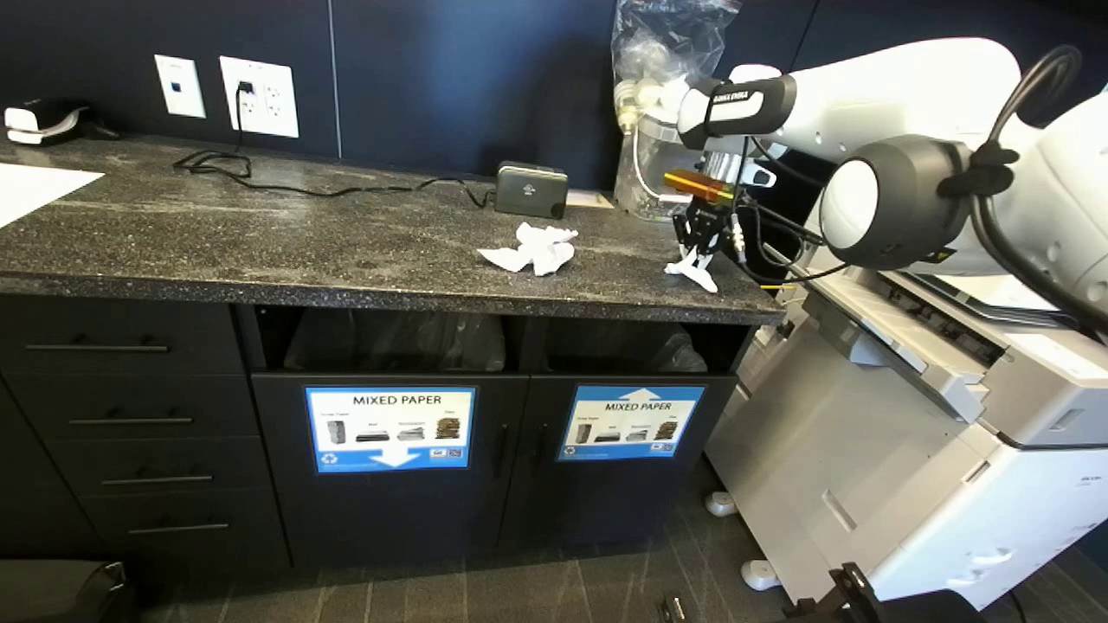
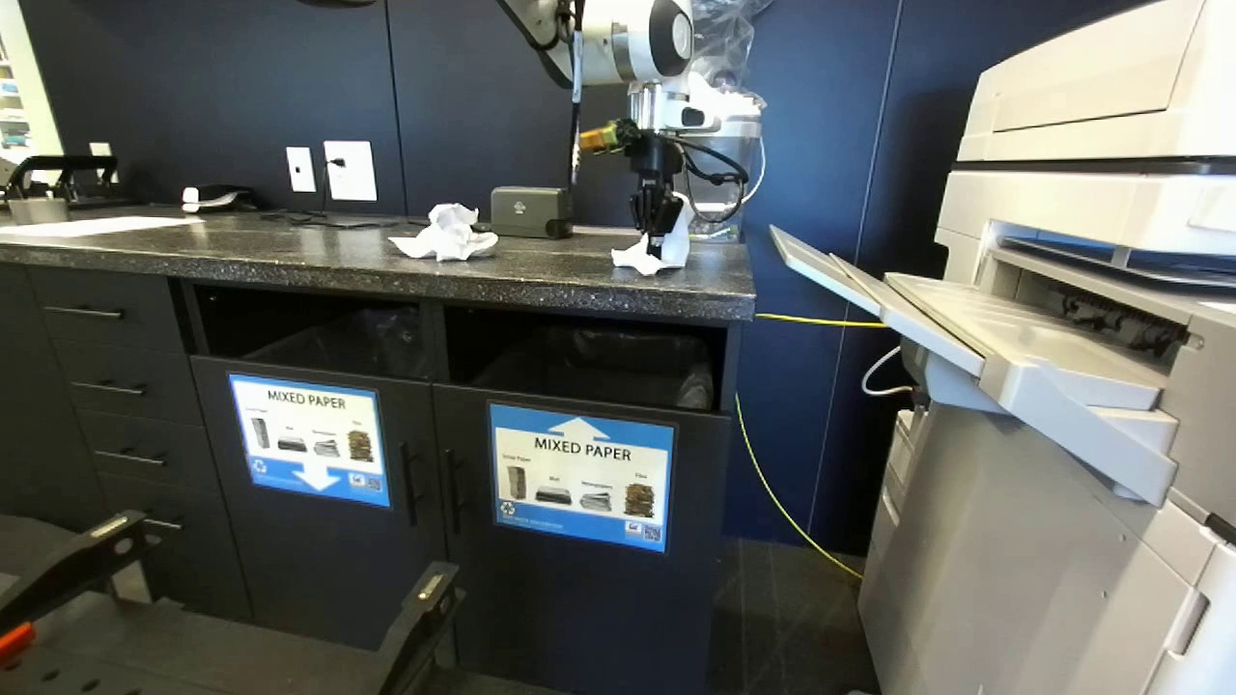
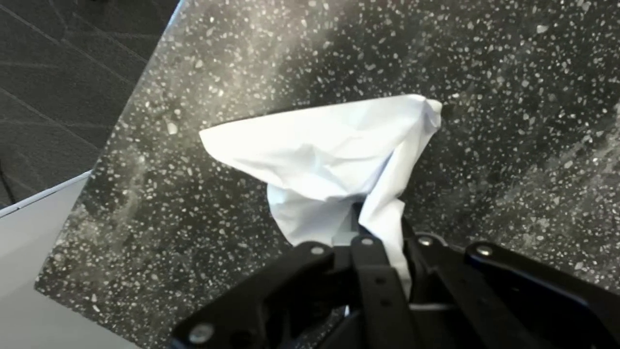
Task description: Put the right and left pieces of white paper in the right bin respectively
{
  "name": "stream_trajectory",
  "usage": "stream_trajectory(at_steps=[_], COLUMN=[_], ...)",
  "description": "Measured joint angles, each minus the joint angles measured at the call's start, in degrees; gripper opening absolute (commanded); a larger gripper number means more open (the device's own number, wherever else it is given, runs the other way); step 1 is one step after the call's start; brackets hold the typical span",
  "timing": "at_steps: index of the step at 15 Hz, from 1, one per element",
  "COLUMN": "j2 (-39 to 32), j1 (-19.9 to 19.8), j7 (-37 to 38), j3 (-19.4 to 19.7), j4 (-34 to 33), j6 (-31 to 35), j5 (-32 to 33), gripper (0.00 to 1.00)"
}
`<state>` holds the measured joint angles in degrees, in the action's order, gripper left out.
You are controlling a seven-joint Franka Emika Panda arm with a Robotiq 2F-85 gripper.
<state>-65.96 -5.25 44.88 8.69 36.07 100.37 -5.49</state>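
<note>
Fingers (image 3: 372,266) pinching a white paper wad (image 3: 319,155) — fold between them, rest spread beyond

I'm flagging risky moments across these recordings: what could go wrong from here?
The gripper holds the right paper with much of it spread outside the grip, so it might slip. The right bin opens below the counter, so the gripper could bump it. The left bin is also marked MIXED PAPER, so a mix-up is possible.

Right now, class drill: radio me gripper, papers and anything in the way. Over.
Gripper shut on right paper. Left paper loose on counter. Possibly in the way: counter edge, above right bin.
</note>
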Motion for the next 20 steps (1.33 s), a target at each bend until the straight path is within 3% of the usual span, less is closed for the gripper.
stream_trajectory(at_steps=[3, 10, 20], j2=[0.08, 2.03, 13.06], j1=[0.0, 0.67, -0.61], j7=[-3.41, -22.35, -52.14], j3=[-0.24, -4.15, -9.96], j4=[-0.02, 2.0, 24.44], j6=[-0.77, 0.11, 11.77], j5=[0.0, -0.05, -0.74], gripper=[0.09, 0.09, 0.09])
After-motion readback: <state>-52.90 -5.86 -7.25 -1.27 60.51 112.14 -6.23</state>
